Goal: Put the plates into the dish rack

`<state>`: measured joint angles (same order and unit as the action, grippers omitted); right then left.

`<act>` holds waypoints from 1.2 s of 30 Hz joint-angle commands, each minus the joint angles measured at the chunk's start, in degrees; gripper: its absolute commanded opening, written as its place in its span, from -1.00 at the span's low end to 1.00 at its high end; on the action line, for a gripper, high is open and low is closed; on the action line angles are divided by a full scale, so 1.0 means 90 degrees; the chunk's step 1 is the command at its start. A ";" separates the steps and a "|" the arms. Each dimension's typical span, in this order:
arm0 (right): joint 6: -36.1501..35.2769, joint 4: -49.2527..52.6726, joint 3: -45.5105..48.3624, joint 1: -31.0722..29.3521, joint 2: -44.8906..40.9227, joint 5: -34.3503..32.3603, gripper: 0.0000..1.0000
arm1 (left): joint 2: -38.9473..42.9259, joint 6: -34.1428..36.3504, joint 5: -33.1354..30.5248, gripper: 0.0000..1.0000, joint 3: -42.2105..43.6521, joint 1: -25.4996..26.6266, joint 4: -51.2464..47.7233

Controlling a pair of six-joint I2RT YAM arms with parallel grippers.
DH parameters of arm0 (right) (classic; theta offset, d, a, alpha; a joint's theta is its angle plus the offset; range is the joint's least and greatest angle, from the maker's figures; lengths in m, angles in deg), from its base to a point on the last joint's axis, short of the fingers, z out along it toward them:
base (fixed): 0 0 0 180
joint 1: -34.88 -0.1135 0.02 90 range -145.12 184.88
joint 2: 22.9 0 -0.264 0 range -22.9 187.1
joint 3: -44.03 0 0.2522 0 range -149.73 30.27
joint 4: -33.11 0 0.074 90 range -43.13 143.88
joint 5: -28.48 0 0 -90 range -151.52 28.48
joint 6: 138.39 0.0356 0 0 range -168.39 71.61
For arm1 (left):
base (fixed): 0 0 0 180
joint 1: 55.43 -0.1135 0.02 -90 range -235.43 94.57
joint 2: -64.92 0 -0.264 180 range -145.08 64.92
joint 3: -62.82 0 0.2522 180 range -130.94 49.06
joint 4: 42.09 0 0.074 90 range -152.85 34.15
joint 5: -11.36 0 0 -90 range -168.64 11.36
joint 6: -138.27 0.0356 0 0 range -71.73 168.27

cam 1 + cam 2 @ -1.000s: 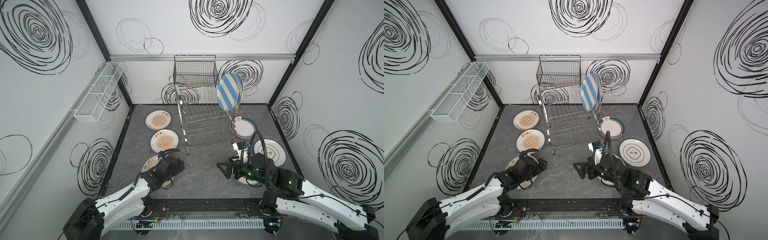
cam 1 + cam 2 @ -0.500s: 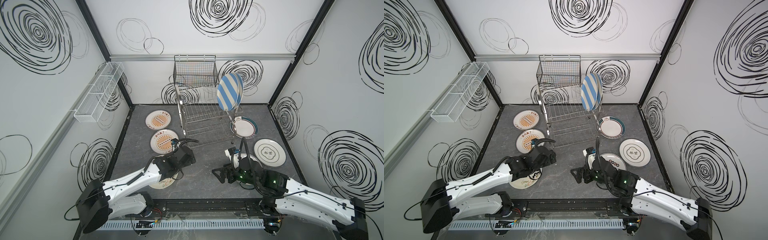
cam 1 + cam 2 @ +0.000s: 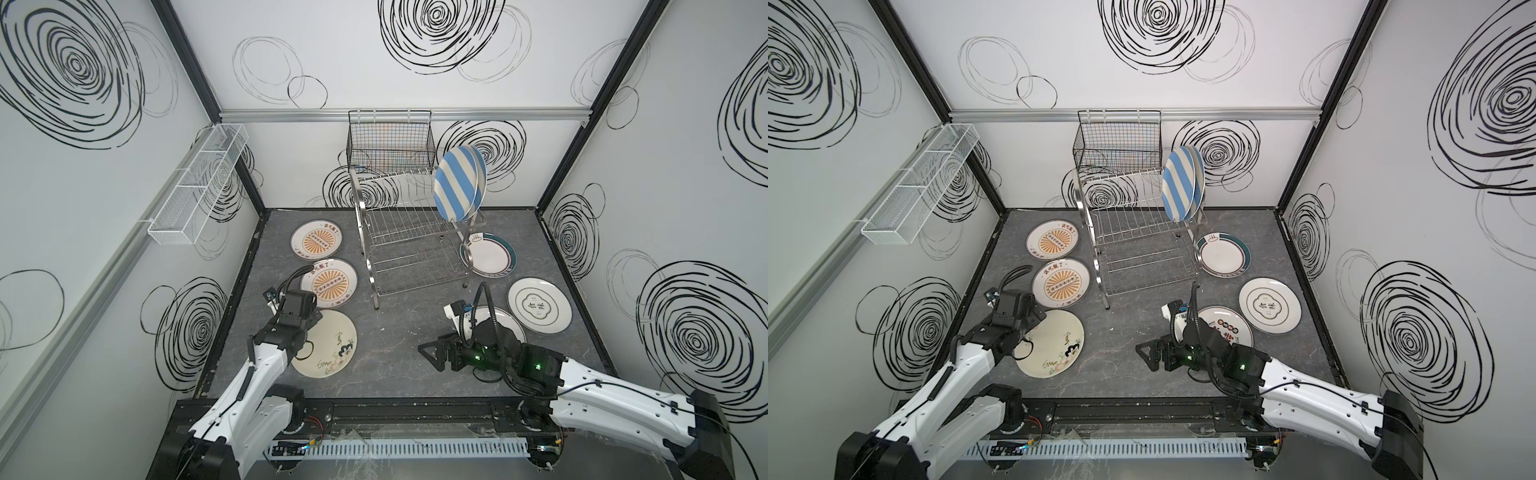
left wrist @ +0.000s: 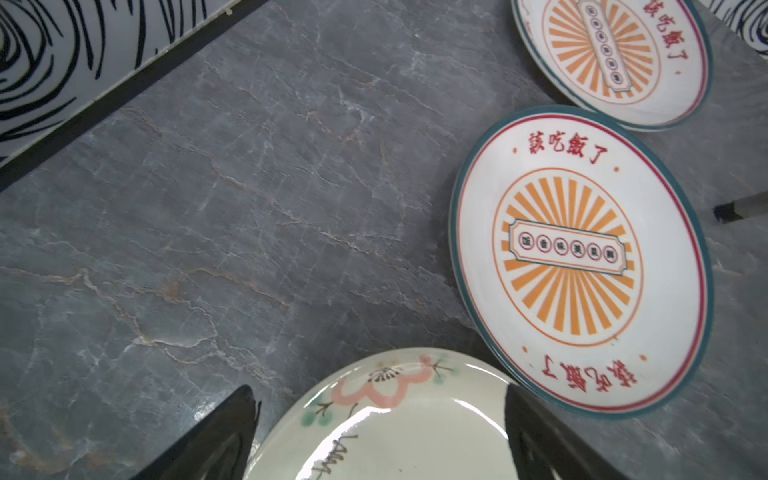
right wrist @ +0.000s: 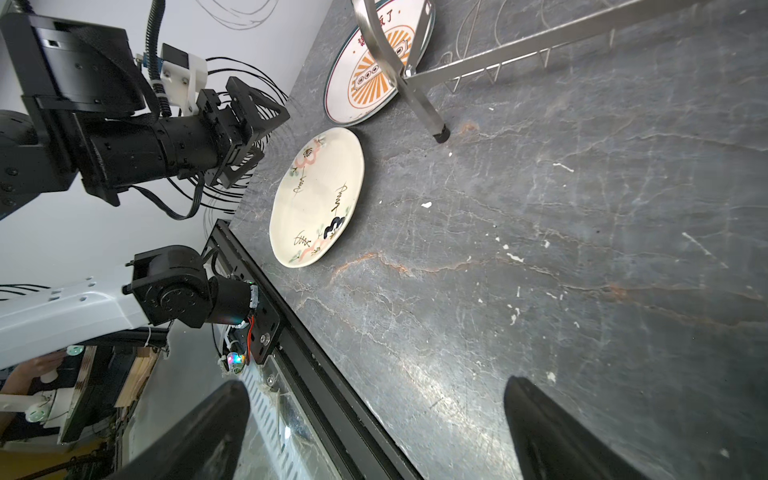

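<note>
Nearest me, the right gripper (image 3: 432,353) hangs low over the bare grey tabletop (image 3: 390,332), jaws spread wide with nothing between them. Its arm covers part of the red-and-black character plate (image 3: 1225,328), so I read only some of the lettering.

The left gripper (image 4: 378,392) is open too, clamping nothing. In both top views its wrist hides the far-left rim of the cream blossom plate (image 3: 332,349), and I can't tell whether a finger touches it.

Half a second back the left gripper was further right, toward the rack. It has since moved left over the cream blossom plate. The right gripper has come down, its jaws as wide as before, and no plate has moved.

The left wrist view alone shows the pink blossom on the rim lying between the fingers. The right wrist view alone shows the left gripper side-on.

Further out, flat on the table, lie the near sunburst plate (image 3: 330,284), the far sunburst plate (image 3: 316,240) and the white emblem plate (image 3: 539,305). The teal-rimmed plate (image 3: 492,255) is partly behind a rack leg.

The dish rack (image 3: 407,241) stands at the back middle. A striped plate (image 3: 457,185) stands upright at the right end of its upper tier, and a second plate (image 3: 481,187) behind it shows only as a sliver. The black wire basket (image 3: 388,145) hangs on the wall beyond.
</note>
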<state>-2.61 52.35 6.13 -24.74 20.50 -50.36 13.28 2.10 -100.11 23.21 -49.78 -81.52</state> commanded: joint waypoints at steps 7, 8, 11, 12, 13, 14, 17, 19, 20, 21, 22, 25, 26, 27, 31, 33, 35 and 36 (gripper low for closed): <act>0.0105 -0.0376 0.0091 -0.0053 -0.0139 0.0011 0.99 | -0.0336 0.0365 0.1030 0.92 0.0496 -0.0748 0.1065; 0.0118 -0.0426 0.0145 -0.0055 -0.0188 -0.0008 1.00 | -0.0271 0.0361 0.1162 0.91 0.0570 -0.0769 0.1176; 0.0195 -0.0610 0.0295 -0.0055 -0.0243 -0.0012 1.00 | -0.0099 0.0334 0.1387 0.92 0.0763 -0.0774 0.1317; 0.0206 -0.0658 0.0314 -0.0055 -0.0224 0.0005 1.00 | -0.0067 0.0309 0.1365 0.91 0.0804 -0.0767 0.1289; 0.0221 -0.0706 0.0328 -0.0056 -0.0180 0.0018 1.00 | -0.0011 0.0257 0.1343 0.91 0.0851 -0.0733 0.1247; 0.0226 -0.0756 0.0338 -0.0056 -0.0124 0.0034 1.00 | 0.0057 0.0210 0.1403 0.92 0.0921 -0.0702 0.1273; 0.0212 -0.0902 0.0311 -0.0056 0.0090 0.0104 1.00 | 0.0174 0.0058 0.1485 0.92 0.1076 -0.0619 0.1223; 0.0223 -0.1001 0.0272 -0.0056 0.0225 0.0170 1.00 | 0.0193 0.0007 0.1479 0.92 0.1122 -0.0517 0.1183; 0.0234 -0.1056 0.0244 -0.0064 0.0277 0.0200 1.00 | 0.0192 -0.0032 0.1494 0.92 0.1126 -0.0452 0.1166; 0.0226 -0.1125 0.0232 -0.0073 0.0314 0.0236 1.00 | 0.0191 -0.0062 0.1543 0.92 0.1138 -0.0401 0.1153; 0.0232 -0.1206 0.0222 -0.0075 0.0367 0.0259 1.00 | 0.0209 -0.0110 0.1607 0.92 0.1152 -0.0344 0.1144; 0.0226 -0.1354 0.0197 -0.0094 0.0530 0.0221 1.00 | 0.0349 -0.0335 0.1730 0.92 0.1237 -0.0072 0.1115; 0.0234 -0.1424 0.0201 -0.0095 0.0608 0.0202 1.00 | 0.0443 -0.0425 0.1735 0.92 0.1271 0.0040 0.1100; 0.0259 -0.1504 0.0219 -0.0095 0.0677 0.0205 0.97 | 0.0521 -0.0498 0.1733 0.92 0.1305 0.0151 0.1081; 0.0289 -0.2027 0.0388 -0.0090 0.0997 0.0228 0.94 | 0.0894 -0.0851 0.1666 0.92 0.1473 0.0724 0.1008; 0.0319 -0.2317 0.0436 -0.0085 0.1221 0.0244 0.93 | 0.1012 -0.0960 0.1577 0.92 0.1531 0.0976 0.0863; 0.0435 -0.2507 0.0405 -0.0085 0.1501 0.0281 0.92 | 0.1120 -0.1020 0.1486 0.92 0.1599 0.1212 0.0781; 0.0483 -0.2558 0.0381 -0.0083 0.1642 0.0286 0.92 | 0.1163 -0.1069 0.1442 0.92 0.1632 0.1285 0.0746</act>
<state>-0.05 34.38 9.28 -25.17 33.04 -47.96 22.92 -4.20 -86.60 36.46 -40.07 -72.83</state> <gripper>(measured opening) 0.962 0.959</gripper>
